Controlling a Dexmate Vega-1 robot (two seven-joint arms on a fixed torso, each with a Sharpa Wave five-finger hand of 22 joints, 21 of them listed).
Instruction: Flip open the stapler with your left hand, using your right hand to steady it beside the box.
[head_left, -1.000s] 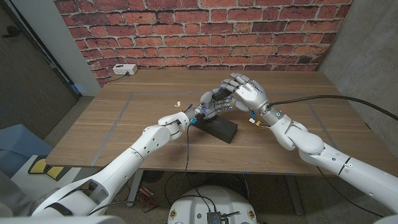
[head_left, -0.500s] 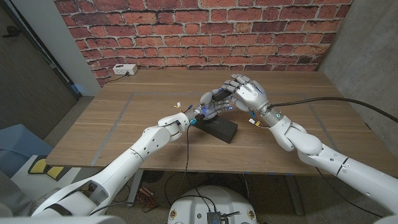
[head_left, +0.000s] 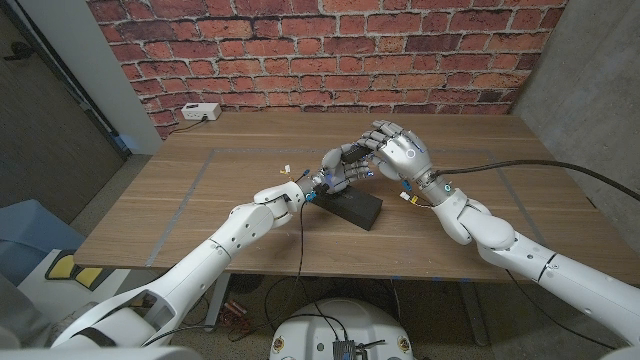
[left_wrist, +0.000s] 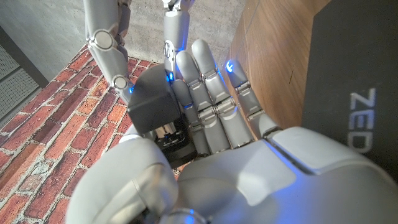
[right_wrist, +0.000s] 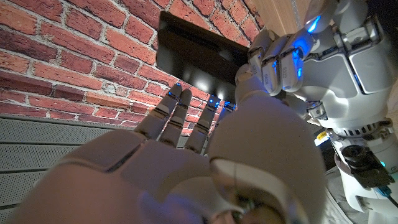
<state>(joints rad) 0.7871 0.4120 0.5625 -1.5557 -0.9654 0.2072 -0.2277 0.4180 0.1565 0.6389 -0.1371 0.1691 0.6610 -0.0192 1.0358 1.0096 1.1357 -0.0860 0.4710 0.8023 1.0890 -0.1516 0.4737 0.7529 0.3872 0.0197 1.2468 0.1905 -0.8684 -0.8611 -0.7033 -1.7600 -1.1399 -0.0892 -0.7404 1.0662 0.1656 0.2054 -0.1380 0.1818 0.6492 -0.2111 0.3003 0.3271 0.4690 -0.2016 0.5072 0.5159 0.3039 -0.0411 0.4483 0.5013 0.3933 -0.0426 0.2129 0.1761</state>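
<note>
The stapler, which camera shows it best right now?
Left wrist view: the stapler sits close up against the left hand. In the head view both hands largely hide it above the box. In the right wrist view I cannot pick it out.

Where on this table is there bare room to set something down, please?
Bare wood lies on the table left of the left hand, and right of the right hand toward the concrete wall. It is crowded mid-table, where both hands meet over the black box with the stapler.
</note>
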